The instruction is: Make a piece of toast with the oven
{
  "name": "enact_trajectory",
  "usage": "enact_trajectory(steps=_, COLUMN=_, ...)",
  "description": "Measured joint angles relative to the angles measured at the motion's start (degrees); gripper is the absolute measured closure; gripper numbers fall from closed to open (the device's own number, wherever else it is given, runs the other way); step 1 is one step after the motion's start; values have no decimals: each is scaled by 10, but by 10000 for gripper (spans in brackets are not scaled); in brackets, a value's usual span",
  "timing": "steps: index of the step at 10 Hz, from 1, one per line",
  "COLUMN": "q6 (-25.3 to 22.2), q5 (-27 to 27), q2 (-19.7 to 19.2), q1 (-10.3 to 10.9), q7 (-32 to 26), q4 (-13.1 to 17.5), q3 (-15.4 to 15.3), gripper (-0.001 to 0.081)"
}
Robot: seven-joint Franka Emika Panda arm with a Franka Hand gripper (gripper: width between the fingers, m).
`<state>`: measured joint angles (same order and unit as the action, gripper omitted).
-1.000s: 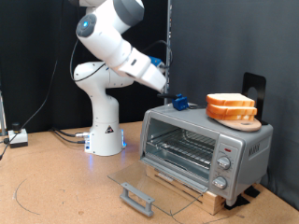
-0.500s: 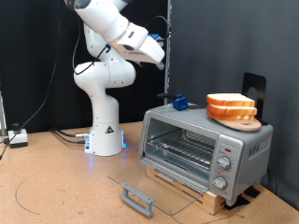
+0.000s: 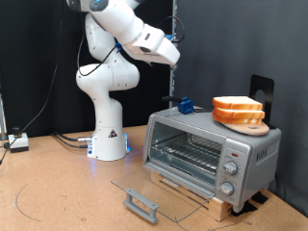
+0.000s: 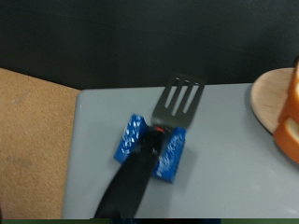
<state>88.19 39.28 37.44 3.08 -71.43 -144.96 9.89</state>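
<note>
**Oven open, bread still on top, arm raised above the spatula**

I see the oven (image 3: 214, 154) at the exterior view's right, sitting on a wooden base on the bench (image 3: 58, 188). Its glass door (image 3: 159, 189) lies folded flat in front, and the wire rack (image 3: 192, 154) inside is bare. No bread is in the cavity.

The piece of toast (image 3: 238, 104) lies in a stack of two slices on the round wooden plate (image 3: 246, 122), which rests on the oven roof toward the exterior view's right. I cannot tell from here which slice is which, so I mark the upper one.

The end effector (image 3: 171, 55) hangs high in the air, up and to the exterior view's left of the oven, well apart from everything. I cannot tell whether its fingers are spread or closed; nothing shows between them in either view.

The wrist view looks down on a black spatula (image 4: 159, 140) propped in a blue holder (image 4: 149, 149) on the oven roof, with the plate's edge at the frame border.

Judgement: the door-opening step looks done; loading has not begun. With the camera centred on the spatula, fetching that tool seems the step in hand. That calls for a descent lined up with the handle, clear of the plate.
</note>
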Motion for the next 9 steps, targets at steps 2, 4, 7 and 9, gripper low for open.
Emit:
enact_trajectory(steps=2, q6=48, q5=10, q2=21, q1=1, q7=36, q4=-34, q3=-50, gripper=-3)
enact_trajectory(steps=4, q6=84, q5=28, q2=37, q1=5, q7=54, q4=-65, q3=-97, gripper=-3)
enact_trajectory(steps=7, q6=101, q5=32, q2=42, q1=6, q7=54, q4=-74, q3=-105, gripper=-3)
enact_trajectory(steps=9, q6=123, q5=37, q2=83, q1=6, q7=61, q4=-107, q3=-116, gripper=-3)
